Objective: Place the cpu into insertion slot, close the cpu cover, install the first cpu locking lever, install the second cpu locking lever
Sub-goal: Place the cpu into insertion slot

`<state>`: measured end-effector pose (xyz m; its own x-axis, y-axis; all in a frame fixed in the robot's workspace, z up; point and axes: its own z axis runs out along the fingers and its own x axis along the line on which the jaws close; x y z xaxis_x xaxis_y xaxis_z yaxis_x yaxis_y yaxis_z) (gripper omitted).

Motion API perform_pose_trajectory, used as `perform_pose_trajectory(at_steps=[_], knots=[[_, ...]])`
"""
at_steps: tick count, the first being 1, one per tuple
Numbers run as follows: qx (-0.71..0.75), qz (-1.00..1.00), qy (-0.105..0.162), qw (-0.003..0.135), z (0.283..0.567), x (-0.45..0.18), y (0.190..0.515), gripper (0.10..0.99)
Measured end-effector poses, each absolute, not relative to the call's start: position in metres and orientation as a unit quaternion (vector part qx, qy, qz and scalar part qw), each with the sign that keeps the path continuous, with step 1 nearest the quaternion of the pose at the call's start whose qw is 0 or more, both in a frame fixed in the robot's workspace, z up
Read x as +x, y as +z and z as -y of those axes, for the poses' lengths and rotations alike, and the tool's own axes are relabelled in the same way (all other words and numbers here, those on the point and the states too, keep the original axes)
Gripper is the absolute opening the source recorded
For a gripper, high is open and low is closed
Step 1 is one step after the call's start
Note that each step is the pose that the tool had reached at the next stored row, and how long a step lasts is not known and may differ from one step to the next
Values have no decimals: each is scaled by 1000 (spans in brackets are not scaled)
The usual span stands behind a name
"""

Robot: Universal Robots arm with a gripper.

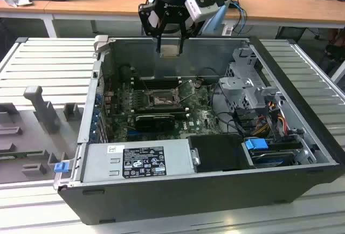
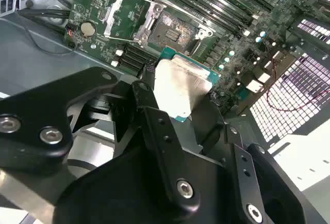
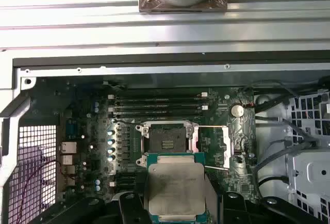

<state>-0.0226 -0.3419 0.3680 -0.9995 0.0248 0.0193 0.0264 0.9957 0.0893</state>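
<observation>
The hand [image 1: 169, 44] hangs over the open computer case [image 1: 318, 153], clamped on the chip [image 1: 170, 51] by two opposite edges. In both wrist views the chip's pale face shows between the black fingers [image 2: 149, 100]. The chip is in the air above the board [image 3: 103, 157], apart from the socket [image 3: 166, 140]. The socket lies bare and dark inside its metal rim, with its cover [image 3: 214, 149] swung open just beside it. The case rests on a ribbed metal surface [image 1: 48, 56].
</observation>
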Motion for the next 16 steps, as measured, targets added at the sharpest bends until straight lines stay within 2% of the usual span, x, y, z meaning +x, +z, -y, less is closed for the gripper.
perform_pose_trajectory(at_steps=[16], knots=[[-40, 998, -45, 8, 342, -23, 367, 525]])
